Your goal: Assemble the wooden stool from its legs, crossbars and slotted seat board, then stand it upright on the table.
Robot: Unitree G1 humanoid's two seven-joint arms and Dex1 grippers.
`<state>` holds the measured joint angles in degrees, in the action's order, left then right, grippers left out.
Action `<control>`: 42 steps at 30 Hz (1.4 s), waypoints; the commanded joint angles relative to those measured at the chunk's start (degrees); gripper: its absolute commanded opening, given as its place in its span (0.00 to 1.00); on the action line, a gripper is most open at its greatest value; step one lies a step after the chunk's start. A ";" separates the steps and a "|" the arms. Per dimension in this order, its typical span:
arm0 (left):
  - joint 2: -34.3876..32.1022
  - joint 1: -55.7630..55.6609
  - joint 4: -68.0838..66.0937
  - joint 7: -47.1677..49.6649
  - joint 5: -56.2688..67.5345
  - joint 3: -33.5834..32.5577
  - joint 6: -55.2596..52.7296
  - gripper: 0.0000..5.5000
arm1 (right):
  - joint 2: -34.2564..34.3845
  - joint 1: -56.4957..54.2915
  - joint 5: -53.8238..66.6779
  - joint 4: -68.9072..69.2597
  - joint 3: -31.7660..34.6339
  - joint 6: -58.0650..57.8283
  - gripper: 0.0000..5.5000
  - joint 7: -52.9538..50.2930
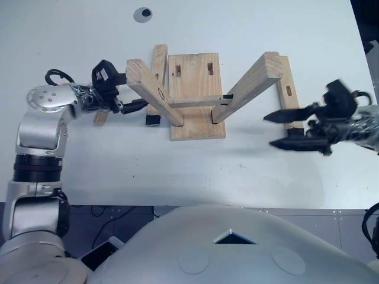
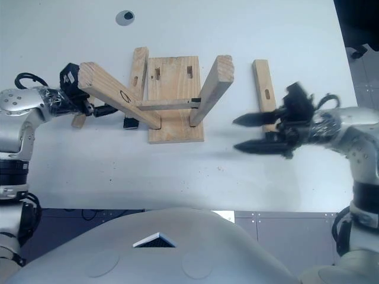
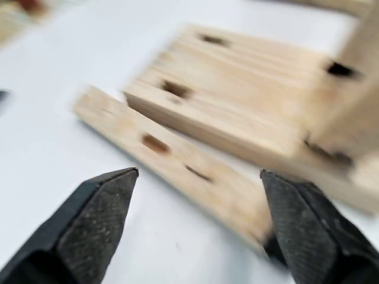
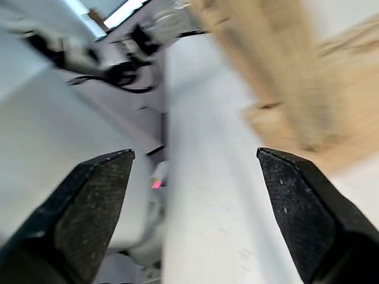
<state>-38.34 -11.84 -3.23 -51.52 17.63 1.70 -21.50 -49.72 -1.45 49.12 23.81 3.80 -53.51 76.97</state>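
Observation:
The slotted seat board (image 1: 195, 127) lies flat mid-table. Two thick legs (image 1: 148, 86) (image 1: 251, 83) rise from it, splayed outward, and a thin crossbar (image 1: 198, 102) joins them. A slotted wooden bar (image 1: 159, 59) lies along the board's left edge, and another slotted bar (image 1: 288, 89) lies to the right. My left gripper (image 1: 144, 113) is open low beside the left leg, with its fingers above and to the left of the left bar (image 3: 177, 160). My right gripper (image 1: 267, 130) hovers open and holds nothing, right of the board and near the right bar's front end.
A short wooden piece (image 1: 100, 117) lies under my left wrist. A small grey disc (image 1: 143, 14) sits at the back of the white table (image 1: 195, 171). The table's front edge runs just ahead of the robot, and its right edge lies past the right bar.

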 commanded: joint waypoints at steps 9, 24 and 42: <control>14.53 10.20 25.05 3.65 18.92 5.03 -12.16 0.69 | 6.32 -12.87 -25.56 -10.47 -12.23 25.13 0.69 -13.59; 11.95 -14.13 -12.81 12.77 -4.04 1.45 12.96 0.69 | -5.41 -0.17 -19.34 -1.61 -13.09 18.98 0.69 -0.50; 9.40 -20.22 -53.16 -16.96 -28.03 22.49 36.65 0.69 | 16.88 -11.39 -31.83 -24.30 -22.69 17.84 0.69 -29.35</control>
<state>-25.71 -40.55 -57.72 -57.79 -4.25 17.76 19.77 -35.52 -12.58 21.24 2.97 -20.73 -37.88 53.68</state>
